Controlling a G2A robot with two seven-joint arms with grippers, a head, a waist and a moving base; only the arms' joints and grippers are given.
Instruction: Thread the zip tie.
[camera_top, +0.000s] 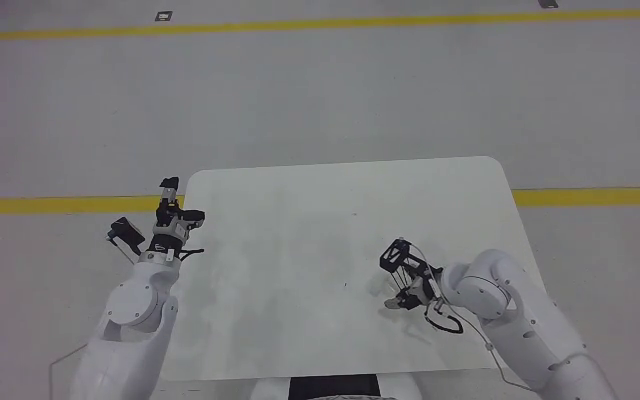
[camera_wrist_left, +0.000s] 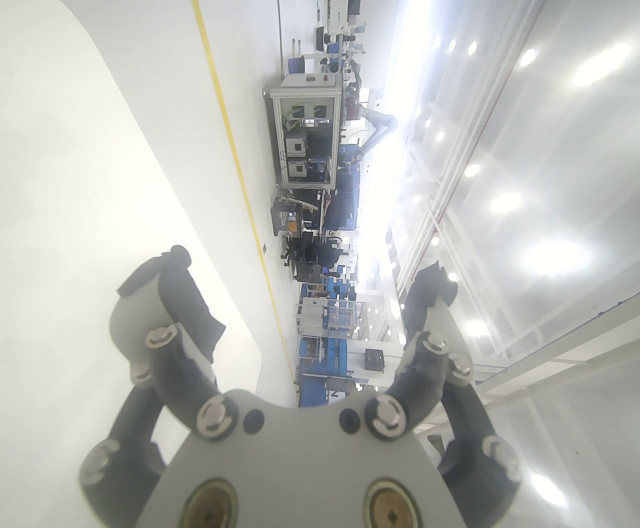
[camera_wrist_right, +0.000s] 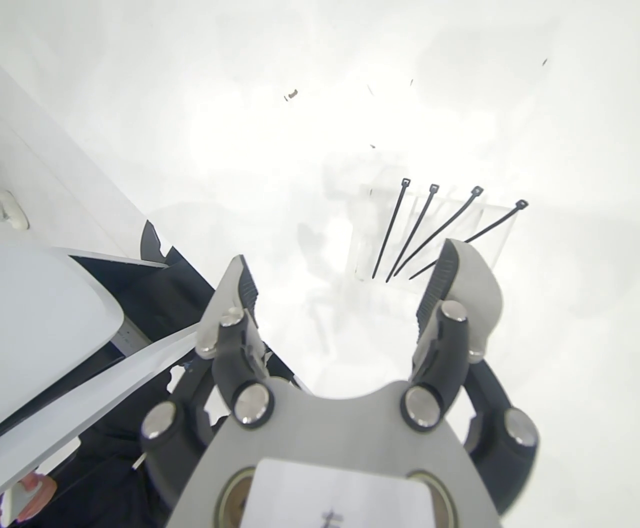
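Several black zip ties (camera_wrist_right: 430, 227) stand leaning in a clear holder (camera_wrist_right: 492, 225) on the white table (camera_top: 330, 200), heads up. My right gripper (camera_wrist_right: 350, 265) is open just short of them, and one finger (camera_wrist_right: 452, 270) overlaps the tail of the nearest tie. In the top view the right gripper (camera_top: 391, 277) hovers over the table's near right part. My left gripper (camera_top: 147, 208) is open at the table's left edge, holding nothing. In the left wrist view the left gripper (camera_wrist_left: 305, 270) points along the table edge (camera_wrist_left: 165, 165) toward the room.
A few small dark specks (camera_wrist_right: 291, 94) lie on the table beyond the holder. A yellow floor line (camera_top: 300, 24) runs behind the table, and another yellow line (camera_top: 60, 204) meets its left side. Racks and machines (camera_wrist_left: 307, 135) stand far off.
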